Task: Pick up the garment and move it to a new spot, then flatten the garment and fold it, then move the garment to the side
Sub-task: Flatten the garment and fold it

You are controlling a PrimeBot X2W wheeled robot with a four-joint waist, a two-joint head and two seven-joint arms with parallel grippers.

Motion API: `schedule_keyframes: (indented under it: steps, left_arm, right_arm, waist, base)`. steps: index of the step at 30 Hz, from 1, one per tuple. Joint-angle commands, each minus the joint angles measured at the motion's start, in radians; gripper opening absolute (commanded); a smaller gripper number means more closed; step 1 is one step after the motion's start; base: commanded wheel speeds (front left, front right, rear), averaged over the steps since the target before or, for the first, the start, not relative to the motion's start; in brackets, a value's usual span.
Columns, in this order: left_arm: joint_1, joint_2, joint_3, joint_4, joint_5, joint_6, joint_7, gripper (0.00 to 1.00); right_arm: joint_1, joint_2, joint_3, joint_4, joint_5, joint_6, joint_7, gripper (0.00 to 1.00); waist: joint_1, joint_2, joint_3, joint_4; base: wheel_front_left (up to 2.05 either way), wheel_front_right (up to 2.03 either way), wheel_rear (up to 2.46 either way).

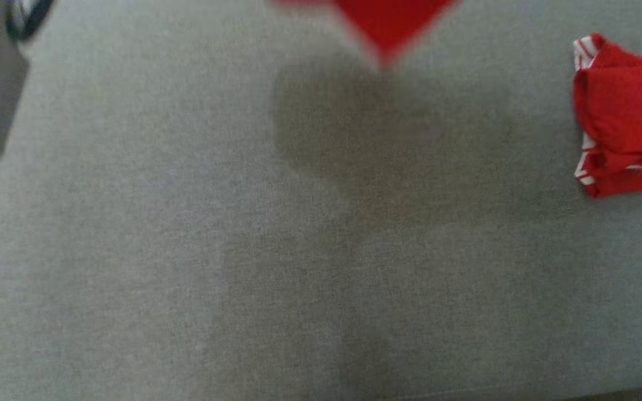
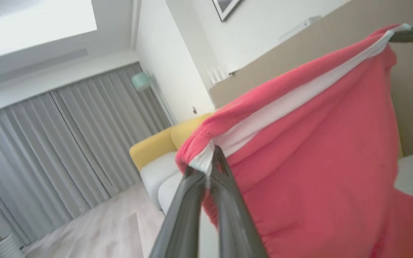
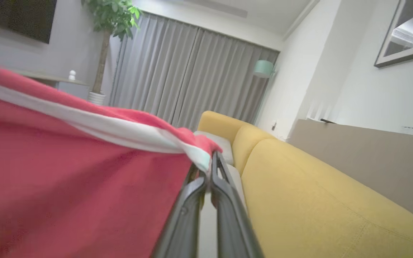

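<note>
Garment [image 2: 317, 161], red with a white band along its edge, hangs stretched in the air between two claws. The left claw [image 2: 212, 163] is clamped tight on one end of the white band; the right claw [image 3: 212, 166] is pinched just as tightly on the other end, and the cloth droops between them. From the head camera, the garment's lowest point dangles, blurred, above a grey fabric-covered worktop [image 1: 187, 223] and casts a shadow on it. A second red garment [image 1: 627, 117] with white stripes lies folded on the worktop at the far right of that view. A yellow sofa [image 3: 317, 200] and grey curtains [image 3: 192, 71] stand behind.
</note>
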Motion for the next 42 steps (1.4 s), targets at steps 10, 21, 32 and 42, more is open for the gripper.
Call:
schedule_keyframes:
  steps: [10, 21, 32, 42]
  left_arm:
    - [-0.109, -0.091, 0.015, 0.238, 0.024, -0.003, -0.221, 0.00]
    - [0.200, -0.074, -0.120, 0.191, 0.007, -0.006, -0.231, 0.00]
    - [0.465, -0.012, -0.313, 0.110, -0.057, -0.006, -0.231, 0.00]
    - [0.618, 0.002, -0.361, 0.029, -0.085, 0.029, -0.212, 0.00]
  right_arm:
    - [-0.120, 0.036, -0.051, 0.350, -0.101, -0.001, -0.236, 0.00]
    - [0.089, -0.024, 0.128, 0.558, -0.046, -0.001, -0.259, 0.00]
    - [0.311, -0.203, 0.456, 0.518, 0.209, -0.001, -0.111, 0.00]
    - [0.476, -0.390, 0.598, 0.280, 0.448, -0.001, 0.054, 0.00]
  waist:
    - [-0.0005, 0.0000, 0.061, 0.026]
    - [-0.0005, 0.0000, 0.015, 0.036]
    - [-0.0005, 0.0000, -0.129, 0.039]
    - [-0.0005, 0.0000, -0.243, 0.019]
  base:
    - [0.00, 0.00, 0.00]
    - [0.00, 0.00, 0.00]
    - [0.00, 0.00, 0.00]
    - [0.00, 0.00, 0.00]
